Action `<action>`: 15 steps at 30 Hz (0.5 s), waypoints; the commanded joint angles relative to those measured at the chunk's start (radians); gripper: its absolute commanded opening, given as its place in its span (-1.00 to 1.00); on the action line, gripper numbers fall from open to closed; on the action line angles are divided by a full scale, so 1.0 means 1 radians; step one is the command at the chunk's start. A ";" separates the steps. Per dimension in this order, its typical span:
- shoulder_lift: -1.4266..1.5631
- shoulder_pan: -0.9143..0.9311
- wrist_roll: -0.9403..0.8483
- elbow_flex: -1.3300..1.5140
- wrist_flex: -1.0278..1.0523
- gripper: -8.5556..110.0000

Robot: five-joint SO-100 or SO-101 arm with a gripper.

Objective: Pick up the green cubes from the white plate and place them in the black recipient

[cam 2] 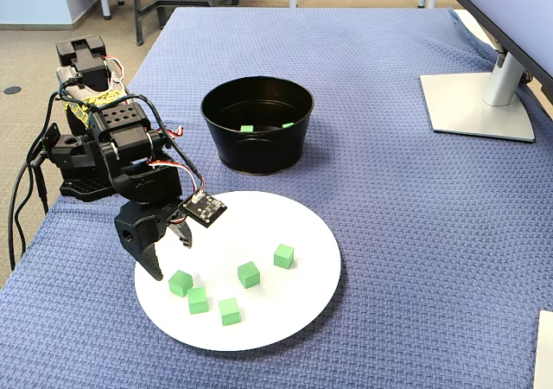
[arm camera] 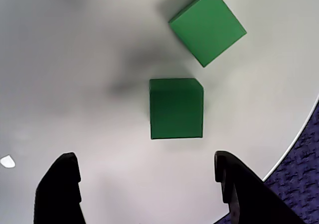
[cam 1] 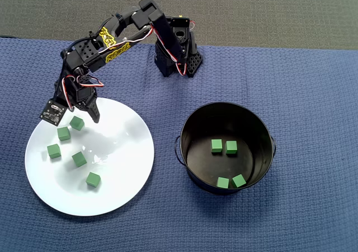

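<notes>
Wrist view — the tool point(arm camera: 147, 184) gapes wide and empty above a green cube point(arm camera: 176, 108) on the white plate point(arm camera: 75, 84).

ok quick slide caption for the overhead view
Open gripper hovers over the white plate holding five green cubes; four more sit in the black pot.

Green cubes point(cam 1: 79, 159) lie on a glossy white plate point(cam 1: 123, 179); more sit in a shiny black pot point(cam 1: 193, 129). The cloth point(cam 1: 313, 95) is blue with a woven texture. The arm point(cam 1: 89, 53) is black with yellow lettering.
</notes>
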 commanded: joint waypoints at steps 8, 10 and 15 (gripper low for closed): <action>-0.051 0.018 0.014 -0.109 -0.041 -0.40; -0.067 0.020 0.015 -0.124 -0.041 -0.40; -0.110 0.026 0.023 -0.170 -0.040 -0.43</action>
